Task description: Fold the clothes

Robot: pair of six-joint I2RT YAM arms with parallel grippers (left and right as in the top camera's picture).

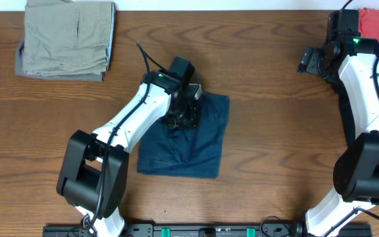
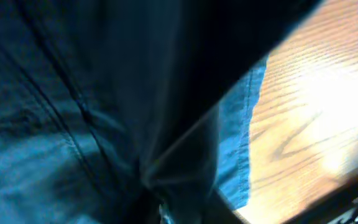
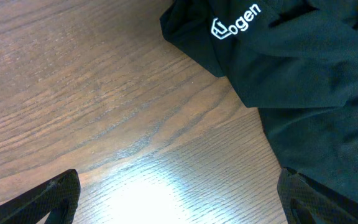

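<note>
Counts: 2 arms, 2 tools, 4 pieces of clothing (1 blue, 1 black, 1 grey-green, 1 red), all on one wooden table (image 1: 275,145).

Near edge: both arm bases sit here, left arm (image 1: 130,118) reaching up and in, right arm (image 1: 367,92) running up the right side.

Mid table: blue garment (image 1: 196,151) lies about centre, mostly flat, in a rough rectangle, slightly skewed. Bottom edge is fairly straight; top right corner sticks out a bit. Some soft wrinkles across it. Dark denim-like blue with visible seams and stitching in the left wrist view, plus a lighter blue hemmed edge lying on the wood.

Left tool (image 1: 181,112) is raised a little over the upper part of the blue garment, with the cloth drawn up to it. The left wrist view is filled by fabric up close, and the tool is nearly closed.

Further back, right side: right tool (image 3: 179,205) hangs over bare wood with fingertips (image 3: 48,199) wide apart, gripping nothing. Black garment (image 3: 303,81) with a white printed logo lies just beside it, rumpled, not folded.

Far edge: grey-green garment (image 1: 68,39) at the far left corner, folded into a neat stack, well apart from the blue one. Red garment (image 1: 377,23) at the far right corner, partly behind the right arm, shape mostly hidden.
</note>
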